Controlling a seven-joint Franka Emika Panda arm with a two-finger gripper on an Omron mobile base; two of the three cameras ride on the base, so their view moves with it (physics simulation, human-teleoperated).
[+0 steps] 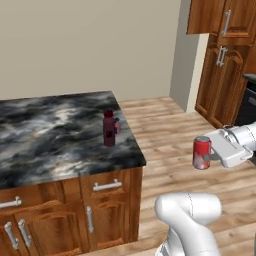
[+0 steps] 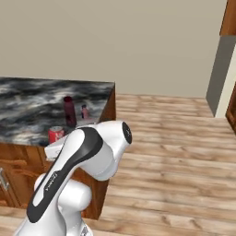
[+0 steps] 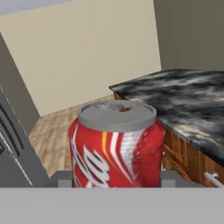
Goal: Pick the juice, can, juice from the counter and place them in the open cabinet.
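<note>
One red can (image 1: 202,153) sits clamped between the jaws of the gripper (image 1: 206,156), and it's hanging out in the open air, off the counter (image 1: 60,135) and above the wood floor (image 1: 170,145). From the left base view the white hand reaches in from the right, and the can stands upright at its tip, silver top up. The hand view puts the can (image 3: 116,146) right up against the lens, squeezed on both sides at its lower body, grey lid showing.

Back behind the jaws on the marbled slab stands a dark maroon bottle (image 1: 109,129), near the counter's corner, with a small pinkish bottle (image 1: 117,126) just beside it, partly hidden by the bigger one. Both are well apart from the held can. The right base view shows the same pair, the maroon bottle (image 2: 69,111) and the little pink one (image 2: 85,112), beyond the arm's big elbow, with the can (image 2: 56,134) peeking over the forearm.

Off past the jaws on the far side, reddish-brown cabinets (image 1: 220,80) with grey bar handles line the wall.
</note>
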